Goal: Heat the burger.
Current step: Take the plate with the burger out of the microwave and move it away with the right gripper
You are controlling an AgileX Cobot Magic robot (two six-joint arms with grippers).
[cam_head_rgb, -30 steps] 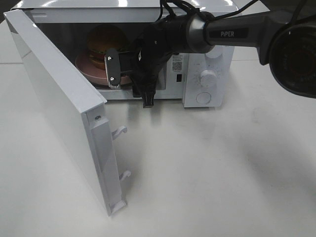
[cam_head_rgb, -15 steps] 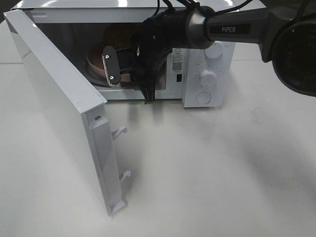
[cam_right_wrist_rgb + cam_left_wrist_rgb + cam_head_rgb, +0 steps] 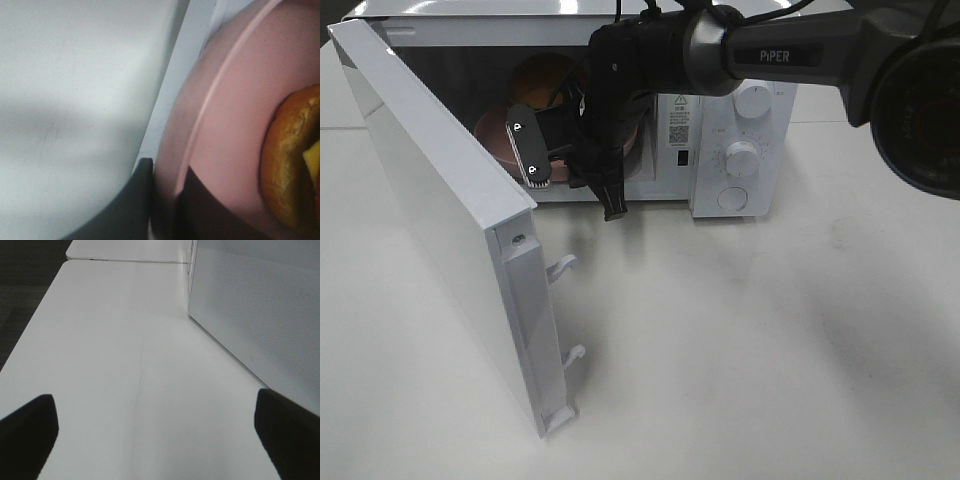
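The burger (image 3: pixel 542 78), with a golden-brown bun, sits on a round pink plate (image 3: pixel 492 130) inside the open white microwave (image 3: pixel 745 110). My right gripper (image 3: pixel 570 165) reaches into the microwave mouth in front of the plate. In the right wrist view the gripper (image 3: pixel 167 210) is shut on the pink plate's rim (image 3: pixel 200 125), with the burger's bun (image 3: pixel 287 160) just beyond. My left gripper (image 3: pixel 155 440) is open and empty over the bare table. It is out of the exterior high view.
The microwave door (image 3: pixel 430 210) stands swung open toward the front left, latch hooks pointing right. Its control dials (image 3: pixel 743 157) are on the right panel. A white perforated panel (image 3: pixel 260 315) rises beside my left gripper. The white table (image 3: pixel 750 350) extends in front.
My right gripper has moved left and slightly up at the microwave mouth. The pink plate and burger have shifted left with it inside the cavity. The door has not moved.
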